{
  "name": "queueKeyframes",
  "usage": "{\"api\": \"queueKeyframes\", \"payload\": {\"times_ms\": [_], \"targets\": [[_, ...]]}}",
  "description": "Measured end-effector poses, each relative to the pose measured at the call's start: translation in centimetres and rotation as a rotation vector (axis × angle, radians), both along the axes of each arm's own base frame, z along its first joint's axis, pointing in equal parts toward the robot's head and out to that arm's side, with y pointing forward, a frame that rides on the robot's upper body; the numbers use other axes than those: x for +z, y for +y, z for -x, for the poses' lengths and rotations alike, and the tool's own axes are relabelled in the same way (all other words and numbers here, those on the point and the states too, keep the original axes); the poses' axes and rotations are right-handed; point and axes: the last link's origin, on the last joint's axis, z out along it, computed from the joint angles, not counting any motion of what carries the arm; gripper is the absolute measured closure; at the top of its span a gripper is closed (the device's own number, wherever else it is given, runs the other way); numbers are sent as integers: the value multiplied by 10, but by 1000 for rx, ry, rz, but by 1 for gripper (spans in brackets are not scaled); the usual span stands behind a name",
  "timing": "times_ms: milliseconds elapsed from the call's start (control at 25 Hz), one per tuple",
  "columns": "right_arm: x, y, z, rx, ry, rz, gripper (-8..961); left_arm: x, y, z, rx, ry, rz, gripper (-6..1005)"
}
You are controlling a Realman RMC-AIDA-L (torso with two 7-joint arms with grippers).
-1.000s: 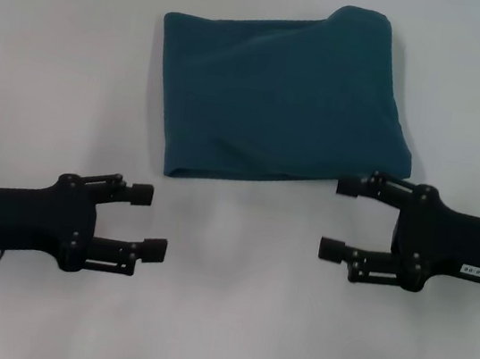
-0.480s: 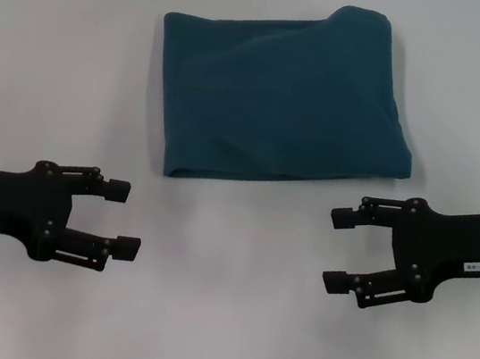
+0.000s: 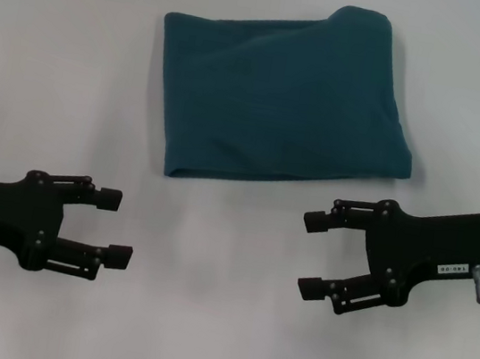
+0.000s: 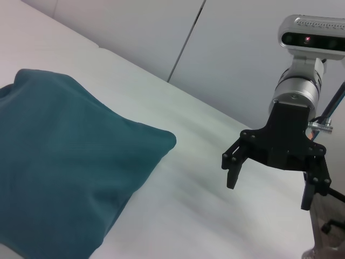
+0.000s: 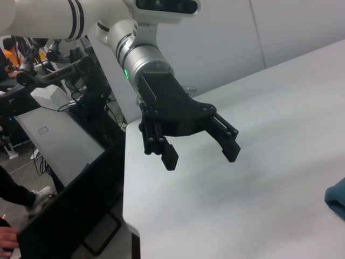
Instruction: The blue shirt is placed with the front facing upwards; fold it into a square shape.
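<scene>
While the blue shirt (image 3: 284,96) lies folded on the surface (image 3: 216,338), left gripper (image 3: 111,225) and right gripper (image 3: 317,254) hover released nearby; a careless pass could snag and unfold it.

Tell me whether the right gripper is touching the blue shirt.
Apart. In the head view the right gripper, jaws open, sits nearer the robot than the blue shirt, with bare white table between them.

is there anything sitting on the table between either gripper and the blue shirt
Nothing visible. Only bare white table lies between the blue shirt and the left gripper or right gripper. Both sit nearer the robot than the shirt, jaws open, touching nothing.
</scene>
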Motion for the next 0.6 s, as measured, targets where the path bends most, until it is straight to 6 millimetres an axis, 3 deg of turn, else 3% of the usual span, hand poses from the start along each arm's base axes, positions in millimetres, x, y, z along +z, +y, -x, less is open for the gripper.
{"api": "queueKeyframes", "payload": {"times_ms": [600], "targets": [[-3, -2, -1, -13, 6, 9, 13, -2, -1, -5, -37, -21, 5, 99]]}}
